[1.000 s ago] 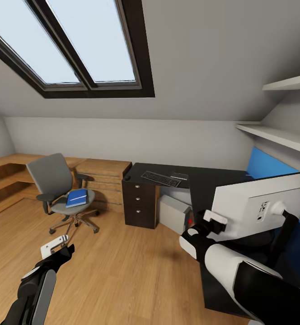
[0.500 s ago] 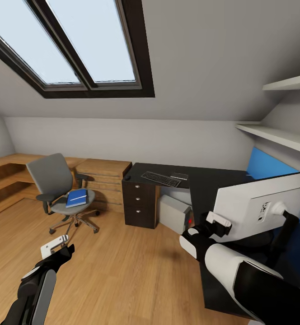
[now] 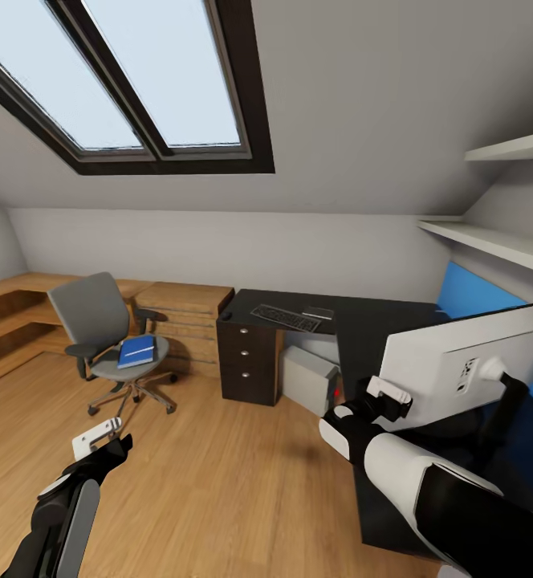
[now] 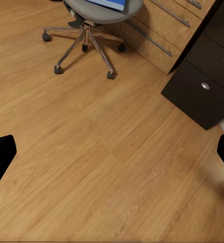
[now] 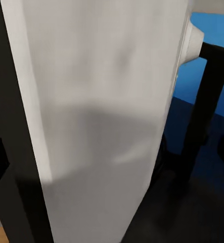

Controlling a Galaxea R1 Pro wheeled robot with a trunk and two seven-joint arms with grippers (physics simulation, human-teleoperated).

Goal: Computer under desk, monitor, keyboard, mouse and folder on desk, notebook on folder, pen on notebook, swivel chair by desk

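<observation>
Right tool at the monitor edge, grip unclear; left tool spread wide; monitor label unreadable

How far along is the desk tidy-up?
Done: computer sits under the desk; keyboard lies on it. In hand: right pincer is at the monitor's edge, monitor tilted over the desk; whether it's gripped is unclear. Left: folder is on the swivel chair, which stands apart from the desk. Left pincer is open over floor.

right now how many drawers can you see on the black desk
3, stacked in the desk's left pedestal: top drawer, middle drawer, bottom drawer. Others may be hidden behind the monitor.
</observation>
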